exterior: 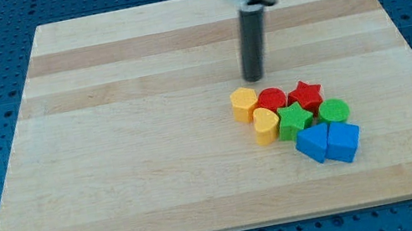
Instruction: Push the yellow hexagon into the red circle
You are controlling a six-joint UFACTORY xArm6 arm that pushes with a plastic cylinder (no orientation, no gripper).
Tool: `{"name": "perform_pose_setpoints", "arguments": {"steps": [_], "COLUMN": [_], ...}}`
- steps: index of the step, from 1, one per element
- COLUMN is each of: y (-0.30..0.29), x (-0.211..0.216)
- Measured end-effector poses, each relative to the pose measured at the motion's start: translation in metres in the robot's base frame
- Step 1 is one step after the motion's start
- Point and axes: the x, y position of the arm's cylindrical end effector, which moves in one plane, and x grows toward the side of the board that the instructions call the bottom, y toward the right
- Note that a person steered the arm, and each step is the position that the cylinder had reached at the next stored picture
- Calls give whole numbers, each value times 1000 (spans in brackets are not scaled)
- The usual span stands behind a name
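The yellow hexagon (244,103) lies on the wooden board (126,146), touching the left side of the red circle (272,99). My tip (255,79) is just above and between them toward the view's top, a short gap away from both. The rod rises straight up to the arm at the view's top.
A tight cluster lies around them: a red star (305,94), a green star (294,119), a green circle (334,112), a yellow heart-like block (266,125), and two blue blocks (312,143) (343,141). The board's right edge is near the cluster.
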Motion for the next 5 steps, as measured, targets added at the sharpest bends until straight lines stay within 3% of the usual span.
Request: {"name": "perform_pose_setpoints", "arguments": {"steps": [1,5], "y": [-6,-40], "x": [29,80]}}
